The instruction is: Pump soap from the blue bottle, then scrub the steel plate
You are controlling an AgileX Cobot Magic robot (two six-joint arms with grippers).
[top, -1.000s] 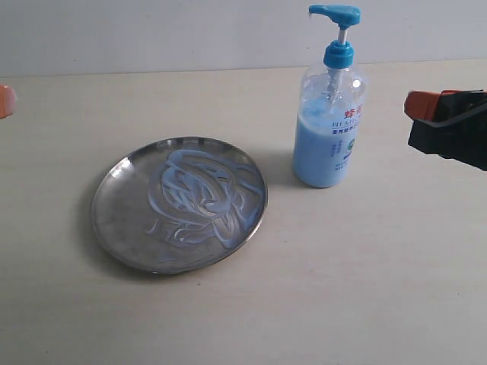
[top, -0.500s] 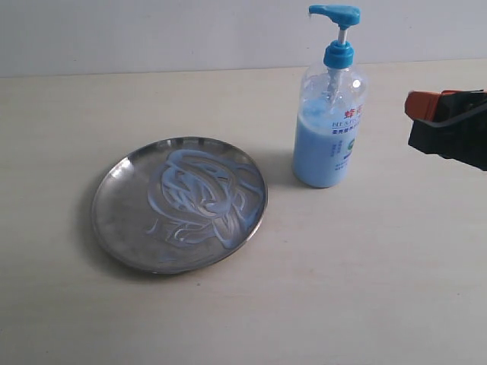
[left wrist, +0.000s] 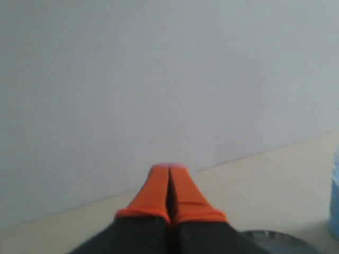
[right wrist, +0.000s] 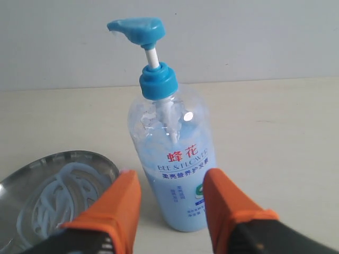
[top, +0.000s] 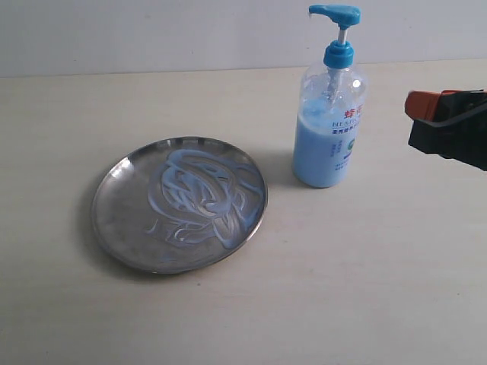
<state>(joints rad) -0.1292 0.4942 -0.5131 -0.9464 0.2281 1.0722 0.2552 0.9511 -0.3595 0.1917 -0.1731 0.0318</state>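
Risk, near: steel plate [top: 114, 205] lies loose on the table [top: 342, 274], just beside the bottle. Smeared soap [top: 198, 194] likely makes it slick, so a scrub stroke could skid it.
Farther: blue bottle [top: 327, 137] stands tall and upright; an off-centre press on the pump head [top: 335, 13] could tip it.
Right gripper [right wrist: 169, 180]: jaws partly apart, empty, facing the bottle.
Left gripper [left wrist: 169, 172]: pinched closed, empty.
Plate: shiny, raised rim, pale blue swirls.

The bottle [top: 329, 129] stands right of the plate [top: 118, 205] (not touching), both on the table [top: 365, 289].
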